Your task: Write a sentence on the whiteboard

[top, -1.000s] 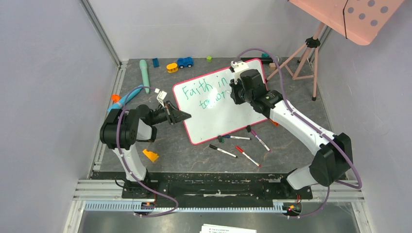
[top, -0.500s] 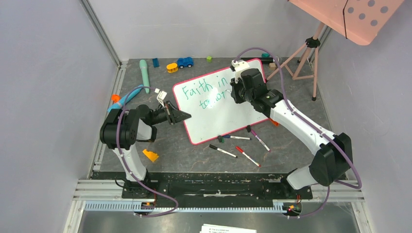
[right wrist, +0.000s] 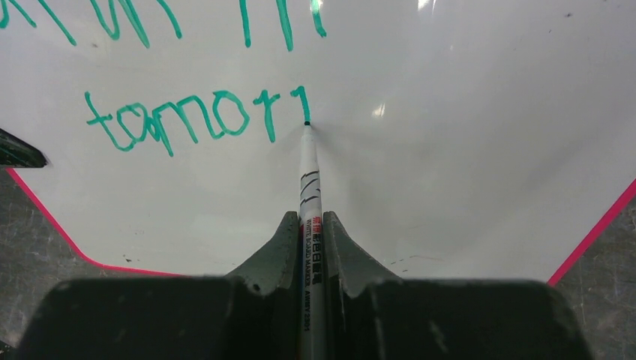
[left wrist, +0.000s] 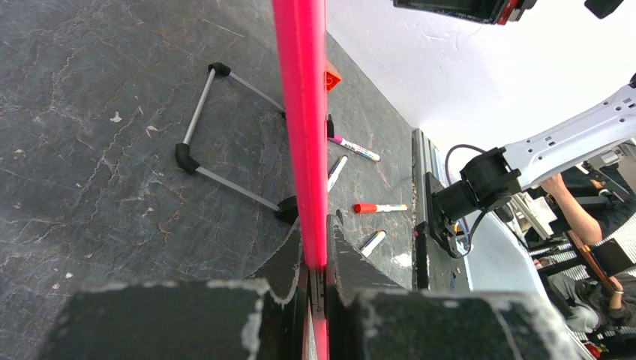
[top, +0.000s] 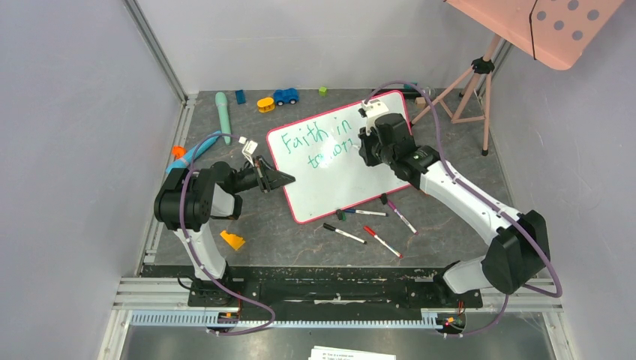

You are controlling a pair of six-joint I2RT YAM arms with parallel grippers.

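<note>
Top external view showed the whiteboard (top: 352, 180) lying skewed in the middle of the dark desk (top: 285, 240), its pink-red rim turned so that one corner pointed toward the arms. The sentence (top: 315, 141) ran in green across the board's upper left part in two lines: "Faith in" above, and below it a word that began "tomor".

The left claw (top: 279, 178) reached in from the left and met the board at its left edge. From the left wrist, that claw was pinched tight on the rim, the red strip running up between its two fingers (left wrist: 283, 259). A wire stand with black ends (left wrist: 225, 127) showed on the desk beside the rim.

The right claw (right wrist: 311, 225) hung over the board's upper right part, clamped on a marker (right wrist: 309, 180) with a white barrel. From the right wrist, the marker's tip touched the board at the foot of the last stroke of the lower line. That line read about "tomor", then a short hooked upright.

Four loose markers (top: 343, 233) lay on the desk just beside the board's near edge, close to one another. Toys, among them a blue car (top: 285, 96), sat at the far edge, well apart from the claws. A pink tripod (top: 461, 90) stood at the far right.
</note>
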